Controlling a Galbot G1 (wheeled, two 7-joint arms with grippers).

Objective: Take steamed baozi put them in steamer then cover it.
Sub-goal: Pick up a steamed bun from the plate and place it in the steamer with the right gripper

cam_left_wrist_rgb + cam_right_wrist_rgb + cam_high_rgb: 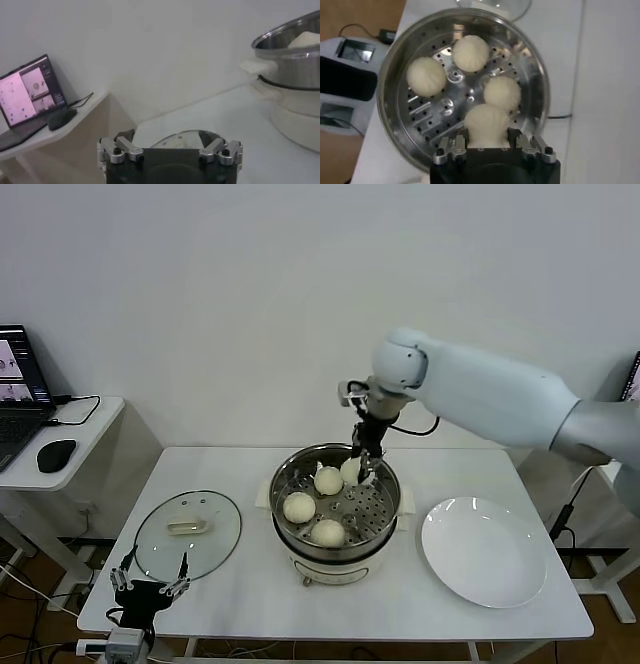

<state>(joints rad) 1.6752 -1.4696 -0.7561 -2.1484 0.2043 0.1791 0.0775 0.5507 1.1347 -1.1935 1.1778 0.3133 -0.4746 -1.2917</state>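
Observation:
The steamer stands mid-table, a shiny steel pot on a cream base. Three baozi lie on its perforated tray. My right gripper reaches down into the pot's far side and is shut on another baozi, held between its fingers just above the tray. In the right wrist view the other buns sit beyond it. The cover, a glass lid with a cream handle, lies flat on the table left of the steamer. My left gripper hovers open at the lid's near edge.
A white plate with nothing on it sits right of the steamer. On a side table at far left are a laptop and a mouse. Cables hang below the table's left corner.

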